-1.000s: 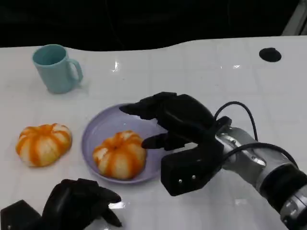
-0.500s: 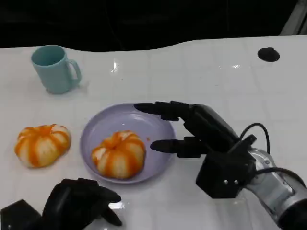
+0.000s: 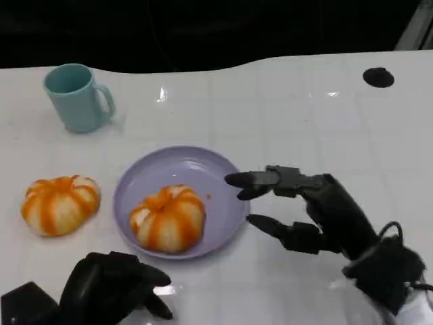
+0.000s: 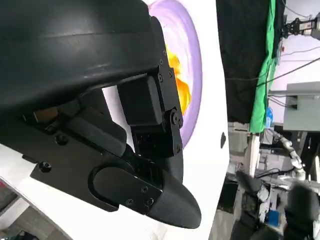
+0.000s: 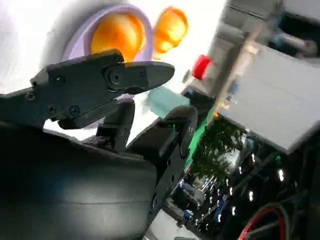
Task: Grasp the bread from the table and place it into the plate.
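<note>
Down at the near left edge of my head view, the left hand [image 3: 111,288] is hovering above the white table [image 3: 284,115] with its fingers curled inward and nothing in them. Its wrist camera is looking past the black shell [image 4: 75,45] at a sliver of the lavender rim and a patch of orange crust.

Working across from the left, I am seeing a teal mug [image 3: 76,96] standing upright at the far left of the table, handle facing right. Nearer to me and below it, an orange-and-white striped bread [image 3: 60,203] is lying on the bare table, just beside the plate and apart from it. Next is the lavender plate [image 3: 186,166], and a second bread of the same kind [image 3: 168,217] is sitting inside it, in the near half. That is the task's thing as I read it: one bread in the plate, one on the table to its left.

Right of the plate, the right hand [image 3: 318,210] is hovering with its fingers [image 3: 260,180] spread and reaching leftward; the upper fingertips are lying over the plate's right rim, and the hand is holding nothing. Through the right wrist camera I am looking along those fingers [image 5: 100,82] toward both breads and the plate.

Far right, near the table's back edge, a small black round object [image 3: 378,76] is lying well apart from everything else.
</note>
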Controlling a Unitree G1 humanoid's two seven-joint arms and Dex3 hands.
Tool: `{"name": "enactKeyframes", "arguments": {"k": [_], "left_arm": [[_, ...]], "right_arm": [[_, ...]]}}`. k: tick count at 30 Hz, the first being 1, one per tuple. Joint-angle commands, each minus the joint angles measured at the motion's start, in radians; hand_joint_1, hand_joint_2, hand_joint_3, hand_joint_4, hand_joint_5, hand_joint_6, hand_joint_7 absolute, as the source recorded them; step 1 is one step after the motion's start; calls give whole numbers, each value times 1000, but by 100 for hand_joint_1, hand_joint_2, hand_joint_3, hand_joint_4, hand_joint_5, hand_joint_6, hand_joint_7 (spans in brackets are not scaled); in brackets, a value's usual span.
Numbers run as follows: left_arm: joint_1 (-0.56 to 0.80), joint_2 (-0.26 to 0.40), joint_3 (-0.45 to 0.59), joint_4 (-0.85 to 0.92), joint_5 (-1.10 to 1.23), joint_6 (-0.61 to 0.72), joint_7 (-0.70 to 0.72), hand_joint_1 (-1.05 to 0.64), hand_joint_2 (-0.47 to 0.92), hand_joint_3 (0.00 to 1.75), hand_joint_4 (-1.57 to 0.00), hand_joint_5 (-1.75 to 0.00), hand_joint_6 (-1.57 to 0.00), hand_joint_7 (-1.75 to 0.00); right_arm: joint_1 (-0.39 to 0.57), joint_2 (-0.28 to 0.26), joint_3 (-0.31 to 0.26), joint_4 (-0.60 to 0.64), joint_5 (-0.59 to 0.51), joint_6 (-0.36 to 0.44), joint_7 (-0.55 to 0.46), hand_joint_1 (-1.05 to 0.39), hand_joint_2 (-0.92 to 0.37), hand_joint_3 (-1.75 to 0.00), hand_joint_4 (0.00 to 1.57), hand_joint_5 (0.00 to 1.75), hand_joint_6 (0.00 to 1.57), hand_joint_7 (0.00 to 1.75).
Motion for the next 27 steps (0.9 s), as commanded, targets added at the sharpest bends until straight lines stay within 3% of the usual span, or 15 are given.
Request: {"name": "enactKeyframes", "arguments": {"k": [1, 7, 12, 20, 27], "left_arm": [[10, 15, 5, -8, -8, 6, 0, -105, 85, 0, -155, -54, -157, -20], [15, 13, 4, -19, -14, 13, -5, -105, 85, 0, -155, -54, -157, -20], [20, 13, 2, -27, -10, 10, -2, -105, 86, 1, -155, -53, -157, -20], [22, 15, 4, -33, -23, 18, -16, -105, 85, 0, -155, -53, -157, -19], [28, 22, 1, -40, -18, 17, -11, -105, 86, 0, -155, -53, -157, -18]], "right_arm": [[92, 16, -40, -85, 132, 47, 80, -22, -47, -111, 57, 130, 62, 93], [191, 12, -81, -175, 174, 79, 121, -24, -47, -122, 63, 157, 63, 134], [266, 2, -111, -234, 200, 96, 154, -22, -48, -129, 82, 174, 73, 154], [368, -12, -151, -303, 208, 121, 180, -22, -44, -133, 84, 175, 69, 167], [410, 17, -166, -303, 217, 103, 181, -22, -46, -127, 84, 175, 67, 167]]}}
